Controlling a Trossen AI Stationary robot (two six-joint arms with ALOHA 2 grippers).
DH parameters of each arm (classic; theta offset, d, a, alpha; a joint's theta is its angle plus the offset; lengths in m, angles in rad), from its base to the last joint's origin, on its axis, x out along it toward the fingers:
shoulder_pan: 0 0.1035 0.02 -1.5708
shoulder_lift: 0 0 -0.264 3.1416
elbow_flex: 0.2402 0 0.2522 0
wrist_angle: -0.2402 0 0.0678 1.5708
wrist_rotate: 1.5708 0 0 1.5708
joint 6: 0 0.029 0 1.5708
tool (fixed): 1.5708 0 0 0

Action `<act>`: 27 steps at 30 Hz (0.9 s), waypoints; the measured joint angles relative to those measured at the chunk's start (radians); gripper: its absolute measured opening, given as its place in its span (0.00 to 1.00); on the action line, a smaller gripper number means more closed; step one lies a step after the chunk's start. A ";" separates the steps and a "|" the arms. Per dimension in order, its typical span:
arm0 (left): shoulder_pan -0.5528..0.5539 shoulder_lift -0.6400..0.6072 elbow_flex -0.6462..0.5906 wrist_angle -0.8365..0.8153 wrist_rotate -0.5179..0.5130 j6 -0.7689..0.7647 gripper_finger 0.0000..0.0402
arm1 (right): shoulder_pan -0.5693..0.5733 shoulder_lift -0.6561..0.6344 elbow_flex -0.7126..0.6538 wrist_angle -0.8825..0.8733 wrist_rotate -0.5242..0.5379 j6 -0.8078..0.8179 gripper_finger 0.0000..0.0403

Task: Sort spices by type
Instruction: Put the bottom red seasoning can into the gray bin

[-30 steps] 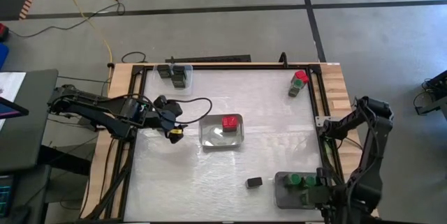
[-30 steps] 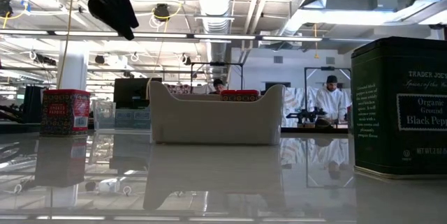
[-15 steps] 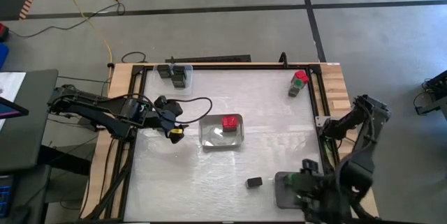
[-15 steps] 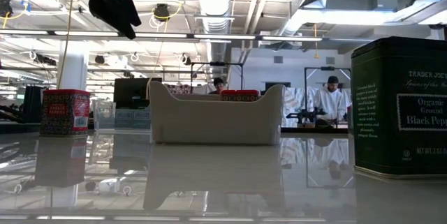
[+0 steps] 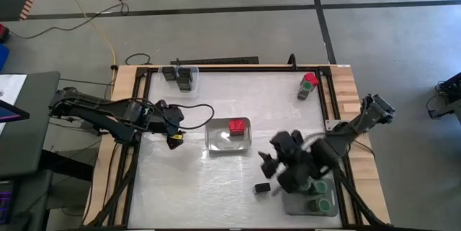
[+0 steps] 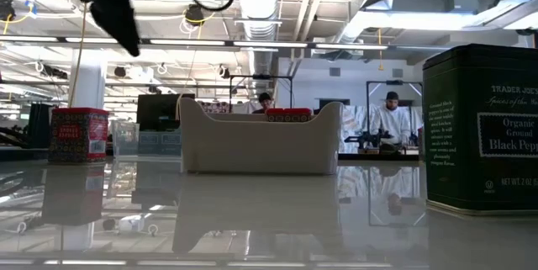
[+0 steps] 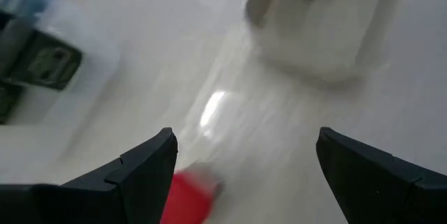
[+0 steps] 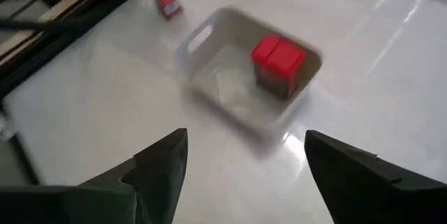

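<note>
My left gripper (image 5: pixel 173 129) (image 7: pixel 244 175) is open, above a red-capped spice (image 5: pixel 175 139) (image 7: pixel 188 196) that stands on the table left of the white tray (image 5: pixel 216 142); the gap between them does not show. That tray holds red-capped spices (image 5: pixel 235 126) (image 8: pixel 276 58). My right gripper (image 5: pixel 268 165) (image 8: pixel 244 161) is open and hovers near the table's middle, just beyond a black boxy spice (image 5: pixel 262 187) (image 6: pixel 483 127) that stands on its base. Green-capped spices (image 5: pixel 323 204) sit in the grey tray (image 5: pixel 292 201). Black spices (image 5: pixel 184 80) fill a clear tray at the far left.
A red-capped and a green-capped spice (image 5: pixel 308 82) stand together at the far right corner. A black frame (image 5: pixel 328 109) rims the table. The white tray (image 6: pixel 261 145) stands mid-table. In the low view, people work in the room beyond the table.
My right arm has swung fast from the near right corner, off the grey tray, toward the table's middle, and now hangs beside the black spice. My left gripper has shifted a little toward the table's left edge. No spice has moved.
</note>
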 joint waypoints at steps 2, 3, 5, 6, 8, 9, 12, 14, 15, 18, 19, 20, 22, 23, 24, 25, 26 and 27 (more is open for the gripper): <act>0.001 -0.009 0.000 -0.063 -0.001 0.056 0.81 | -0.045 0.000 -0.005 0.031 0.000 -0.039 0.77; 0.001 -0.011 0.000 -0.091 -0.001 0.092 0.81 | -0.063 0.001 -0.005 0.042 0.000 -0.055 0.77; 0.001 -0.016 0.000 -0.140 -0.004 0.164 0.81 | -0.099 0.000 -0.005 0.064 0.000 -0.082 0.77; 0.001 -0.020 0.000 -0.164 -0.005 0.199 0.81 | -0.115 0.000 -0.005 0.078 0.000 -0.093 0.77; 0.001 -0.024 0.000 -0.203 -0.008 0.267 0.81 | -0.145 0.000 -0.005 0.090 0.000 -0.101 0.77; 0.001 -0.028 0.000 -0.221 -0.009 0.300 0.81 | -0.158 0.000 -0.005 0.093 0.000 -0.101 0.77; 0.001 -0.043 0.000 -0.241 -0.001 0.403 0.81 | -0.187 0.000 -0.005 0.101 0.000 -0.101 0.77; 0.001 -0.058 0.000 -0.241 0.040 0.473 0.81 | -0.199 0.000 -0.005 0.120 0.000 -0.101 0.77; 0.004 -0.066 0.000 -0.240 0.068 0.511 0.81 | -0.202 0.000 -0.005 0.130 0.000 -0.100 0.77; 0.035 -0.106 -0.022 -0.212 0.152 0.615 0.81 | -0.206 0.000 -0.005 0.160 0.000 -0.099 0.77; 0.055 -0.124 -0.036 -0.203 0.190 0.640 0.80 | -0.206 0.000 -0.005 0.170 0.000 -0.100 0.77; 0.078 -0.145 -0.056 -0.188 0.219 0.665 0.80 | -0.206 0.000 -0.005 0.178 0.000 -0.100 0.77; 0.124 -0.184 -0.103 -0.164 0.257 0.707 0.79 | -0.206 0.000 -0.005 0.192 -0.001 -0.100 0.77; 0.145 -0.202 -0.127 -0.156 0.263 0.729 0.79 | -0.206 0.000 -0.005 0.198 -0.001 -0.100 0.77; 0.167 -0.218 -0.150 -0.146 0.266 0.747 0.79 | -0.206 0.000 -0.005 0.199 0.000 -0.097 0.77; 0.190 -0.231 -0.171 -0.139 0.276 0.760 0.79 | -0.206 0.000 -0.005 0.198 0.000 -0.095 0.77; 0.212 -0.240 -0.191 -0.128 0.289 0.766 0.79 | -0.206 0.000 -0.005 0.198 0.000 -0.094 0.77; 0.232 -0.248 -0.209 -0.114 0.304 0.768 0.78 | -0.206 0.000 -0.005 0.199 0.000 -0.094 0.77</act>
